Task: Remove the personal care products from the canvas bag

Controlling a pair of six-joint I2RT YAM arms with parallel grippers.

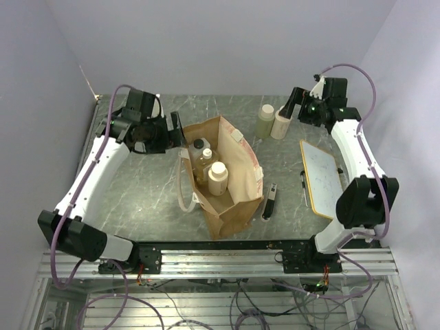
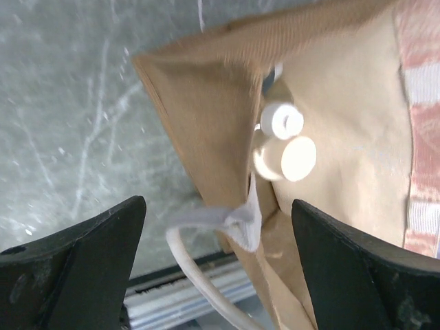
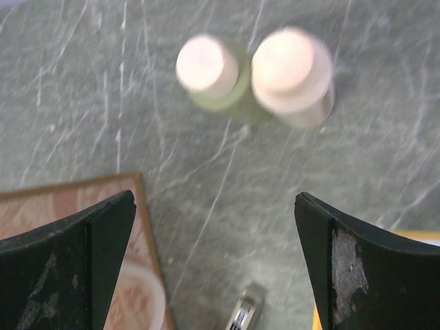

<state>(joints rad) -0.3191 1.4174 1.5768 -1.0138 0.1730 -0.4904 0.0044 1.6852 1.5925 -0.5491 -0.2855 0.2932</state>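
Holding your left claw (image 1: 173,133) wide open and empty just left of the canvas bag (image 1: 237,199) at frame centre, you sat nearer than the open, empty right claw (image 1: 294,104) to the three bottles (image 1: 217,177) standing upright inside, caps up.

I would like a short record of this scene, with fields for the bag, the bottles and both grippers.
bag: open, mid-table
bottles in bag: three visible
bottles out: two, upright, side by side on the table
left gripper: open, by the bag's far-left corner
right gripper: open, above the two outside bottles
board: by the right arm
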